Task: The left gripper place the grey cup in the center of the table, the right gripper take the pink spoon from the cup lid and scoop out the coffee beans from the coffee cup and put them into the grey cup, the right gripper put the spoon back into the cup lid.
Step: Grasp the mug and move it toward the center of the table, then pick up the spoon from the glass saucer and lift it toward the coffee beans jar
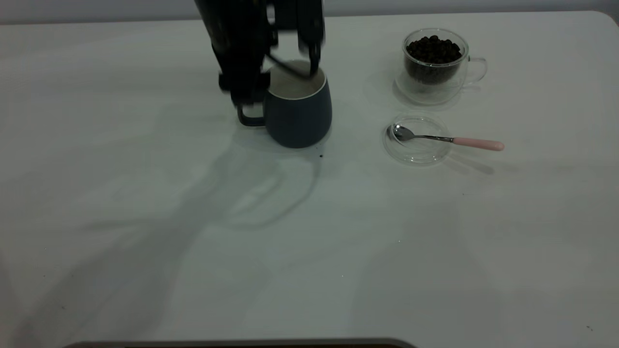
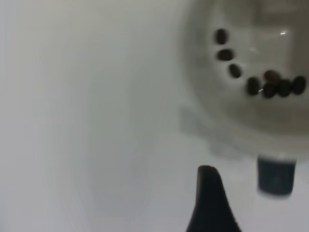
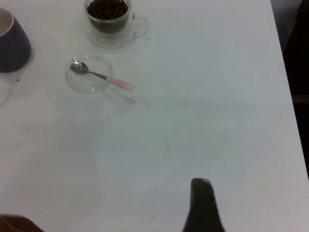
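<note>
The grey cup (image 1: 300,113) stands on the table (image 1: 309,241) near the middle, toward the back, its handle (image 1: 249,118) turned to the left. My left gripper (image 1: 280,72) hovers just over its rim, open and holding nothing. Looking straight down from the left wrist, the left gripper (image 2: 275,208) has one finger (image 2: 210,203) standing apart from the handle (image 2: 276,175), and several coffee beans (image 2: 263,82) lie in the cup's white interior. The coffee cup (image 1: 435,65), full of beans, stands at the back right. In front of it the pink spoon (image 1: 447,139) rests with its bowl in the cup lid (image 1: 418,140). The right gripper (image 3: 268,208) is open, far off to the right.
The table's right edge (image 3: 285,96) runs close beside the right gripper. A few tiny dark specks (image 1: 321,155) lie in front of the grey cup. The arm's shadow falls across the front left of the table.
</note>
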`<action>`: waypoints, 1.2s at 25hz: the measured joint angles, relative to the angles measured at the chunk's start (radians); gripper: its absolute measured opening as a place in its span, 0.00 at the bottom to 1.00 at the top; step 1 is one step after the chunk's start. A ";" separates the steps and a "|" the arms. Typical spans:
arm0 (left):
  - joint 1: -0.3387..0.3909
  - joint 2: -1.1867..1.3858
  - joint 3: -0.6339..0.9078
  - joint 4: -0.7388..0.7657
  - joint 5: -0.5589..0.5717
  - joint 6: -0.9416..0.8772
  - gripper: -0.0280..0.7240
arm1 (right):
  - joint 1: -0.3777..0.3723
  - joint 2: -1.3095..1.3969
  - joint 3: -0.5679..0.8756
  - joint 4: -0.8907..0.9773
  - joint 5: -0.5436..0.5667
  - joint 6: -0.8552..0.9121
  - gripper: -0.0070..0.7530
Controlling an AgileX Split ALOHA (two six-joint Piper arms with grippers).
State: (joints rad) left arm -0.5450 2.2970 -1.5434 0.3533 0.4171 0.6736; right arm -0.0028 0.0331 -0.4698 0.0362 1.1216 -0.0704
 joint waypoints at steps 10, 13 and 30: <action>0.000 -0.413 0.000 0.013 0.394 -0.418 0.79 | 0.000 0.000 0.000 0.000 0.000 0.000 0.77; 0.000 -0.543 0.000 0.070 0.515 -0.583 0.79 | 0.000 0.000 0.000 0.000 0.000 0.000 0.77; 0.000 -1.123 0.131 0.092 0.752 -0.892 0.79 | 0.000 0.000 0.000 0.000 0.000 0.000 0.77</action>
State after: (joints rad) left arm -0.5450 1.1744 -1.4121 0.4453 1.1693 -0.2181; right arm -0.0028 0.0331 -0.4698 0.0362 1.1216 -0.0704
